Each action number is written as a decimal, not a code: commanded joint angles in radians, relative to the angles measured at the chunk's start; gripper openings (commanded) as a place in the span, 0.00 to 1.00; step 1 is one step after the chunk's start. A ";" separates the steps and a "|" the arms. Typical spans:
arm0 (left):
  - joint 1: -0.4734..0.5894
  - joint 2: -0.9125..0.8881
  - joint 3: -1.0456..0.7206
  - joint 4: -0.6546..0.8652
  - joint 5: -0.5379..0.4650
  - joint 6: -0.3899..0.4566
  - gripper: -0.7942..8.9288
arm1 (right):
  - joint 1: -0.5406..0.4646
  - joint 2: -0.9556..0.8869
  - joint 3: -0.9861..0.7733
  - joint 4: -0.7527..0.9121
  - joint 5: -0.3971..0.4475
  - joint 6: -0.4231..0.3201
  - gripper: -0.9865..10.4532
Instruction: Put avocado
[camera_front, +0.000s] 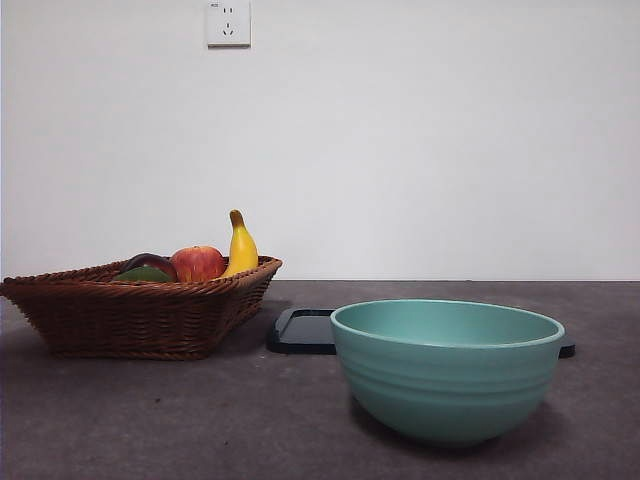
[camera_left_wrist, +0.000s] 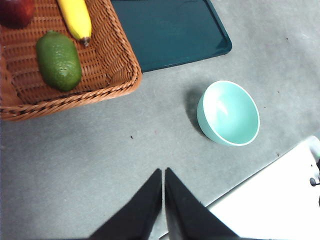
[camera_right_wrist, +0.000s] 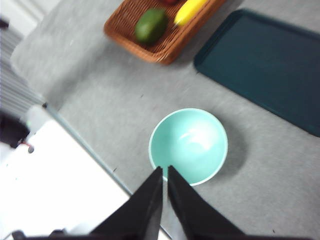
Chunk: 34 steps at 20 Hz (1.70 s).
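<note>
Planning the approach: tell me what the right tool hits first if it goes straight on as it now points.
Probably the teal bowl: the right tool, shut, points at its near rim. Depth is unclear.

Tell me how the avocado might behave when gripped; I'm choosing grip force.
The avocado is rounded and oval, so it may roll or twist between narrow jaws. Its matte, pebbled-looking skin probably gives fair friction. It lies loose in the wicker basket, apart from the banana, so it should lift free.

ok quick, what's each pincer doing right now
Left pincer: closed, holding nothing, above bare table.
Right pincer: closed, holding nothing, above the bowl.
</note>
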 joint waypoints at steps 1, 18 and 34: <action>-0.004 0.006 0.024 0.011 0.003 0.019 0.10 | 0.014 0.004 0.018 0.005 -0.001 -0.021 0.09; -0.005 0.042 0.024 0.116 -0.042 -0.016 0.50 | 0.014 0.010 0.018 0.005 0.007 -0.016 0.39; -0.119 0.576 0.025 0.478 -0.375 -0.067 0.50 | 0.014 0.044 0.018 0.004 0.008 -0.013 0.39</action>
